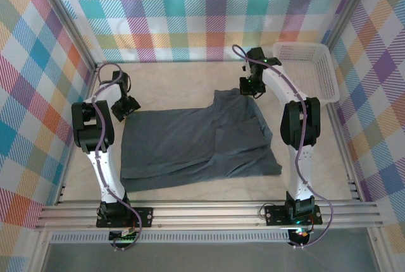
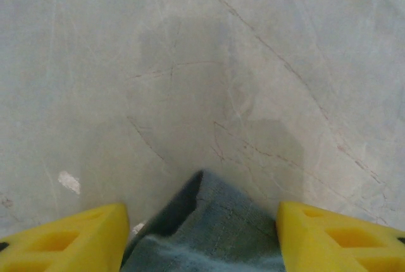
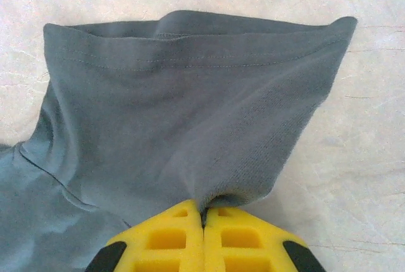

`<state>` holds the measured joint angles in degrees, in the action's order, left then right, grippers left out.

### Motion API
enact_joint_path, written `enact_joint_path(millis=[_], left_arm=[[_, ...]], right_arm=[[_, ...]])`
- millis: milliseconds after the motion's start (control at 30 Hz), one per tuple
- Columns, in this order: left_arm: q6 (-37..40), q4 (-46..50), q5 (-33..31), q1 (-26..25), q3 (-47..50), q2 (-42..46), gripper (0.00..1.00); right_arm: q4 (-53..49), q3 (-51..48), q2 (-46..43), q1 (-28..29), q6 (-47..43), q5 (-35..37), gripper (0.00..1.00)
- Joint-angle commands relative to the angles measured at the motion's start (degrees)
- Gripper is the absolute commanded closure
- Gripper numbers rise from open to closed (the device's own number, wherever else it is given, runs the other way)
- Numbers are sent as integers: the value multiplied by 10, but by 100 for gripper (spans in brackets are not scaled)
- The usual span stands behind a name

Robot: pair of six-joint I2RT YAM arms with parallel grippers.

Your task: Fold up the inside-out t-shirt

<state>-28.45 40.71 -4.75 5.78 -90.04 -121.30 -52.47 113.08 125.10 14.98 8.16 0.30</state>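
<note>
Near edge: aluminium rail across the front. Just beyond, mid-table, inside-out t-shirt spread flat, with bare table open behind it and in a strip along its front. At its far left corner, left gripper, fingers apart, cloth corner lying between them. At the far right sleeve, right gripper, fingers together, clamped on its edge well away from the hem. Far right corner: white mesh basket, apart from the shirt. Plaid walls closing three sides.
</note>
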Motion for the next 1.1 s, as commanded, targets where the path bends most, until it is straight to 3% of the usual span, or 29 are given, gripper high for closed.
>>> enact_joint_path(millis=[0,167,333,467,633,867,1067], left_arm=[[23,2,1,6,-16,-22,44],[42,12,34,6,-35,-45,65],[44,17,38,10,-33,-36,100],[45,39,27,32,-35,4,100],[59,42,74,37,-25,30,100],[49,58,67,42,10,123,100],[31,46,64,45,125,249,100]], right_arm=[[-10,-2,10,0,6,-21,100],[-9,-6,14,0,5,-9,100],[-10,-7,18,-11,3,34,100],[4,-29,-1,-40,10,52,100],[6,-30,6,-55,6,18,100],[-17,-14,-22,-55,19,-21,100],[82,-191,-131,-57,85,-42,100]])
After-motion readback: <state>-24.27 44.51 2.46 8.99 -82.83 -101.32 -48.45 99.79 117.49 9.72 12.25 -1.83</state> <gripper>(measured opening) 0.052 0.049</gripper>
